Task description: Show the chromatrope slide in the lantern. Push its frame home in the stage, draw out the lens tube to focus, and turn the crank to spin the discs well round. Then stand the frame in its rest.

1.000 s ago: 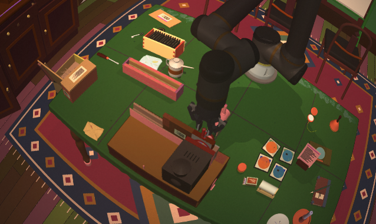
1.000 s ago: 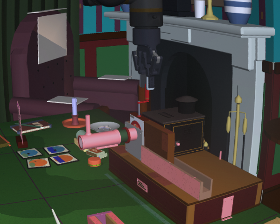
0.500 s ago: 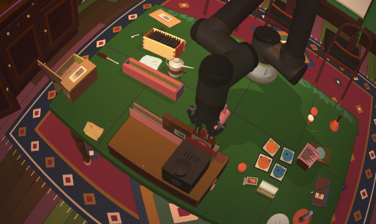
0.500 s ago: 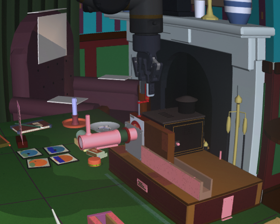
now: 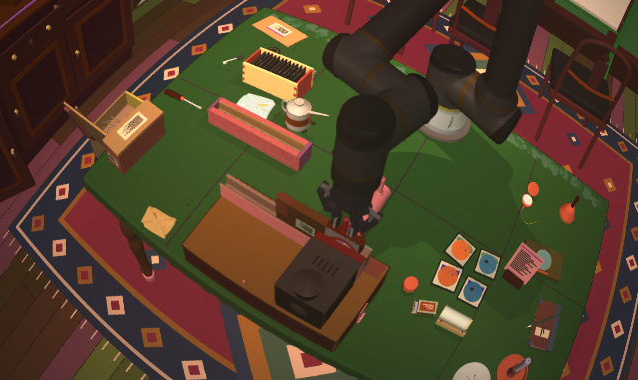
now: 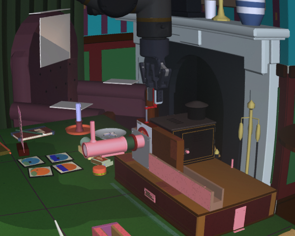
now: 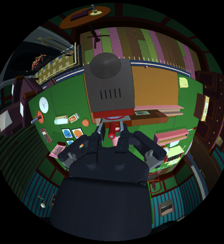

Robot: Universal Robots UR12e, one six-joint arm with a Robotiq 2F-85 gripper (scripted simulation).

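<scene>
The red crank handle [image 7: 112, 130] stands up from the top of the slide frame, between my fingers. My gripper [image 6: 155, 97] points straight down over it and is open, holding nothing. The chromatrope slide frame [image 6: 167, 148] sits in the lantern's stage, its red disc [image 6: 142, 131] showing behind the grey front plate. The pink lens tube [image 6: 105, 146] sticks out to the left of the stage. The black lantern body [image 5: 317, 281] sits behind the stage on the wooden base [image 5: 246, 255]. A pink trough-shaped slide channel runs along the base.
The long pink tray [image 5: 259, 132] lies across the table's far side. Slide pictures [image 5: 465, 270], an orange cap [image 5: 410, 283] and a matchbox [image 5: 425, 306] lie right of the lantern. A cardboard box [image 5: 126, 130] sits at the left edge.
</scene>
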